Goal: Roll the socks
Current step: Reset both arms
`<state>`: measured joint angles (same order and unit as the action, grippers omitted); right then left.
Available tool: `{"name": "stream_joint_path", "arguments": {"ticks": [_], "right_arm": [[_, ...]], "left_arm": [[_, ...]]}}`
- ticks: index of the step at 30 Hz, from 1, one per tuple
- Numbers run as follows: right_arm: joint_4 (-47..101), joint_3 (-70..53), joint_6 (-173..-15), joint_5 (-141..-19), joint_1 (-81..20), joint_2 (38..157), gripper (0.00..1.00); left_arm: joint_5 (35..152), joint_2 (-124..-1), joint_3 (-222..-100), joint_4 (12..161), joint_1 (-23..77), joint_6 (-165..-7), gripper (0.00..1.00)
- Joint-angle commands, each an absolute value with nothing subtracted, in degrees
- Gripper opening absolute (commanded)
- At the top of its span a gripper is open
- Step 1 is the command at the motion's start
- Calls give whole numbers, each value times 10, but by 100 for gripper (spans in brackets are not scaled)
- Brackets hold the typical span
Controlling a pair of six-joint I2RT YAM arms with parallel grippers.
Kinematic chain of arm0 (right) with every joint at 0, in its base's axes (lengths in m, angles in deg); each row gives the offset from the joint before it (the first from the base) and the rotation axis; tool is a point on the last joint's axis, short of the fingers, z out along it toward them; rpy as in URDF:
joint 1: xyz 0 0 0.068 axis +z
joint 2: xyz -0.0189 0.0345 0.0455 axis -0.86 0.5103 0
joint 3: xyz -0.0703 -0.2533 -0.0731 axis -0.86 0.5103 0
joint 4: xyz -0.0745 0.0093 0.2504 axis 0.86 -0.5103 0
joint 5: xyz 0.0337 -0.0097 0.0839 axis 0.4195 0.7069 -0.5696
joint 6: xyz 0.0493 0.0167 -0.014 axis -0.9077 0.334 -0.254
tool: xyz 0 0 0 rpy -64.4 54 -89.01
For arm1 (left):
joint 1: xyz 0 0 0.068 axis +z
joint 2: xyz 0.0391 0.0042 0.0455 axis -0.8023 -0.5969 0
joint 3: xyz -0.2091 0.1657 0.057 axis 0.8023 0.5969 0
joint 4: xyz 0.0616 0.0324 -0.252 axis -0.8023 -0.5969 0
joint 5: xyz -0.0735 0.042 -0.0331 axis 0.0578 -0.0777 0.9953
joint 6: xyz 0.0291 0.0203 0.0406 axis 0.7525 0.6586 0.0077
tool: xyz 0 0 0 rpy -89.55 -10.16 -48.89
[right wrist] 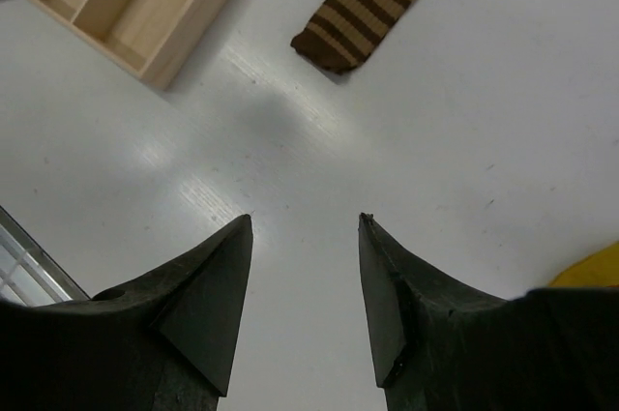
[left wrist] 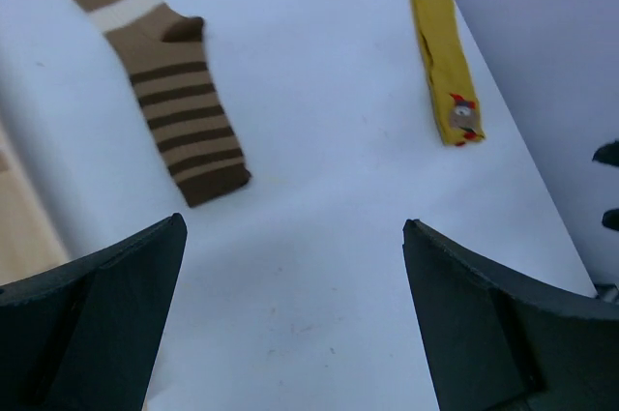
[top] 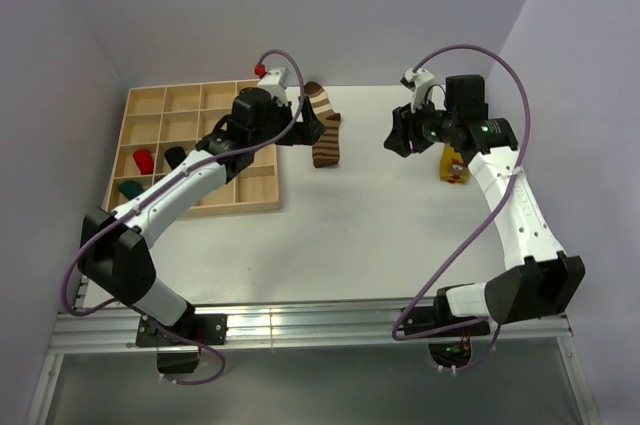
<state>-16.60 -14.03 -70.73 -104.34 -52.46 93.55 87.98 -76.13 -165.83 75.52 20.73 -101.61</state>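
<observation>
White table (top: pixel 350 235), both arms bolted at its near edge. My right claw (top: pixel 400 135) hangs over bare tabletop right of centre, its jaws apart with only the white surface showing between them in the wrist view. Nothing is gripped.

My left claw (top: pixel 308 130), reaching in from the near left, stands spread wide and empty just beside the left edge of the striped sock (top: pixel 326 140). From above I cannot tell whether it touches the fabric.

The yellow sock (top: pixel 455 167) lies flat on the right side of the table, partly hidden under my right forearm. It has a small red-and-brown motif at one end.

On the left sits a wooden tray (top: pixel 250 190) divided into compartments. Small red (top: pixel 143 160), black (top: pixel 175 156) and teal (top: pixel 130 188) bundles rest in cells on its left side.

The brown-and-cream striped sock stretches flat and unrolled from mid-table towards the far edge, between my two claws. Its narrow dark stripes are at the near end and its broad cream bands at the far end. The two socks lie well apart.
</observation>
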Motion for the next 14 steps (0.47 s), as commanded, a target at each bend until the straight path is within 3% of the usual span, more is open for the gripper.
{"name": "stream_joint_path", "arguments": {"ticks": [1,6,14], "right_arm": [[-126,-140,-761,-1028,-528,905,56],[-97,-105,-776,-1010,-529,869,66],[-83,-89,-770,-1009,-529,855,68]], "left_arm": [[947,-768,-1646,808,197,-1036,99],[968,-770,-1636,815,191,-1040,100],[960,-775,-1641,803,178,-1032,99]]}}
